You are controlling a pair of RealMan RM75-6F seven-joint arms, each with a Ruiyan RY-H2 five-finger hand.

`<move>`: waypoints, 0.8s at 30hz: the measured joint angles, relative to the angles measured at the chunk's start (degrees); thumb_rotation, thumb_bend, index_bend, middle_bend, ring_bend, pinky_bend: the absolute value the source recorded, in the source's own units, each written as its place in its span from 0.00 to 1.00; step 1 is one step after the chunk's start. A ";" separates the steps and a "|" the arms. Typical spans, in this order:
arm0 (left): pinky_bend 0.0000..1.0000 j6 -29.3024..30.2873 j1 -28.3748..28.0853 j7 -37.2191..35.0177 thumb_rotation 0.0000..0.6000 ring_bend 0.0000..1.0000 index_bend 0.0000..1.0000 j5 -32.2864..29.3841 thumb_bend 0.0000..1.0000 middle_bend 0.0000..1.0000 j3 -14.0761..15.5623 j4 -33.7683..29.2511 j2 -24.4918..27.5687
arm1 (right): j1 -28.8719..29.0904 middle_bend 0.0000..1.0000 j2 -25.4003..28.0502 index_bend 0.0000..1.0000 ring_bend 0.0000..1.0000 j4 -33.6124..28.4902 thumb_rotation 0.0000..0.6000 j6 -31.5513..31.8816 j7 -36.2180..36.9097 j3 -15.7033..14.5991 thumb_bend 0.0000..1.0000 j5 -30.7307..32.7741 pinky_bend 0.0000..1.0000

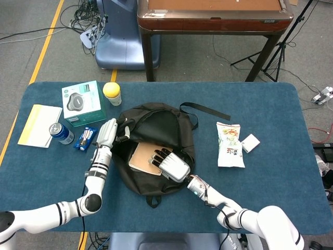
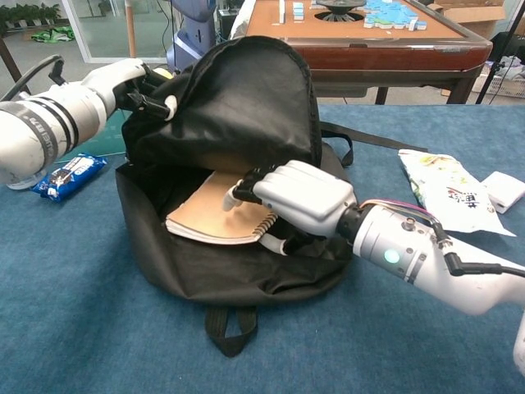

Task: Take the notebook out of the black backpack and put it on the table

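The black backpack (image 1: pixel 169 125) (image 2: pixel 238 107) lies on the blue table (image 1: pixel 260 177) with its mouth open toward me. A tan spiral notebook (image 1: pixel 140 157) (image 2: pixel 209 220) sits inside the opening. My right hand (image 1: pixel 170 164) (image 2: pixel 299 197) grips the notebook's spiral corner, fingers on top and thumb below. My left hand (image 1: pixel 106 133) (image 2: pixel 123 78) holds the backpack's upper flap up at the left side of the opening.
Left of the bag lie a snack bar (image 1: pixel 85 138) (image 2: pixel 70 174), a blue can (image 1: pixel 61 132), a green box (image 1: pixel 83 103), a yellow-lidded cup (image 1: pixel 112 92) and a pale notepad (image 1: pixel 39 125). A snack packet (image 1: pixel 229 144) (image 2: pixel 447 190) and a white eraser-like block (image 1: pixel 250 142) lie to the right.
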 measured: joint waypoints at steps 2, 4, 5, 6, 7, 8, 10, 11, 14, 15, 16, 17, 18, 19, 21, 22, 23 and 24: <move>0.31 0.03 -0.02 -0.16 1.00 0.47 0.73 -0.18 0.59 0.52 -0.17 0.05 0.01 | 0.12 0.29 -0.47 0.38 0.18 0.80 1.00 0.37 0.15 0.09 0.44 0.13 0.25; 0.31 -0.03 -0.03 -0.38 1.00 0.47 0.73 -0.35 0.59 0.52 -0.32 0.09 0.07 | 0.21 0.30 -0.88 0.47 0.19 1.51 1.00 0.79 0.34 0.22 0.45 0.32 0.25; 0.31 -0.06 -0.04 -0.46 1.00 0.47 0.73 -0.37 0.59 0.51 -0.34 0.13 0.11 | 0.24 0.31 -1.02 0.51 0.19 1.80 1.00 0.95 0.43 0.27 0.46 0.40 0.25; 0.31 -0.06 -0.04 -0.49 1.00 0.47 0.73 -0.33 0.59 0.51 -0.32 0.15 0.13 | 0.27 0.31 -1.13 0.52 0.20 2.05 1.00 1.13 0.61 0.31 0.46 0.47 0.25; 0.31 -0.07 -0.04 -0.54 1.00 0.47 0.73 -0.28 0.59 0.51 -0.29 0.17 0.14 | 0.31 0.32 -1.24 0.54 0.21 2.33 1.00 1.42 0.88 0.35 0.47 0.54 0.25; 0.31 -0.06 -0.03 -0.60 1.00 0.47 0.73 -0.25 0.59 0.51 -0.27 0.17 0.16 | 0.33 0.33 -1.28 0.56 0.21 2.51 1.00 1.67 1.05 0.36 0.47 0.55 0.25; 0.31 -0.01 0.00 -0.79 1.00 0.47 0.73 -0.13 0.59 0.51 -0.26 0.22 0.18 | 0.36 0.35 -1.34 0.58 0.23 2.87 1.00 2.44 1.38 0.35 0.48 0.47 0.25; 0.31 0.01 0.02 -0.86 1.00 0.47 0.73 -0.11 0.59 0.51 -0.26 0.25 0.20 | 0.35 0.36 -1.35 0.60 0.24 3.03 1.00 2.86 1.52 0.34 0.48 0.42 0.25; 0.31 0.00 0.06 -1.04 1.00 0.47 0.73 -0.09 0.59 0.51 -0.26 0.36 0.32 | 0.27 0.38 -1.19 0.62 0.26 3.33 1.00 4.32 2.12 0.23 0.48 0.18 0.25; 0.31 -0.02 0.08 -1.07 1.00 0.47 0.73 -0.07 0.59 0.51 -0.23 0.35 0.38 | 0.22 0.39 -1.02 0.63 0.26 3.31 1.00 4.76 2.27 0.16 0.49 0.07 0.25; 0.31 -0.04 0.11 -1.08 1.00 0.47 0.73 -0.05 0.59 0.51 -0.20 0.30 0.45 | 0.14 0.39 -0.67 0.64 0.27 3.16 1.00 5.39 2.50 0.01 0.49 -0.13 0.25; 0.31 -0.07 0.15 -1.09 1.00 0.47 0.73 -0.03 0.59 0.51 -0.15 0.22 0.54 | 0.06 0.40 -0.30 0.65 0.27 2.92 1.00 5.88 2.67 -0.13 0.49 -0.32 0.25; 0.31 -0.11 0.22 -1.12 1.00 0.47 0.73 0.01 0.59 0.51 -0.09 0.08 0.70 | -0.04 0.40 0.13 0.65 0.28 2.54 1.00 6.37 2.82 -0.28 0.49 -0.50 0.25; 0.31 -0.13 0.28 -1.16 1.00 0.47 0.73 0.04 0.59 0.51 -0.04 -0.04 0.82 | -0.19 0.41 0.77 0.66 0.28 1.84 1.00 7.05 3.02 -0.48 0.49 -0.77 0.26; 0.31 -0.18 0.43 -1.28 1.00 0.47 0.73 0.13 0.59 0.50 0.05 -0.27 1.06 | -0.46 0.42 1.94 0.67 0.29 0.37 1.00 8.16 3.25 -0.77 0.49 -1.18 0.26; 0.31 -0.18 0.50 -1.38 1.00 0.47 0.73 0.22 0.59 0.50 0.09 -0.41 1.14 | -0.68 0.42 2.88 0.67 0.30 -0.89 1.00 8.87 3.36 -0.97 0.49 -1.45 0.26; 0.31 -0.15 0.59 -1.51 1.00 0.47 0.73 0.38 0.59 0.50 0.14 -0.56 1.21 | -0.86 0.42 3.66 0.67 0.30 -1.99 1.00 9.38 3.44 -1.12 0.49 -1.65 0.26; 0.31 -0.09 0.73 -1.68 1.00 0.47 0.73 0.74 0.59 0.50 0.27 -0.81 1.33 | -1.05 0.42 4.53 0.68 0.30 -3.24 1.00 9.92 3.47 -1.28 0.49 -1.86 0.26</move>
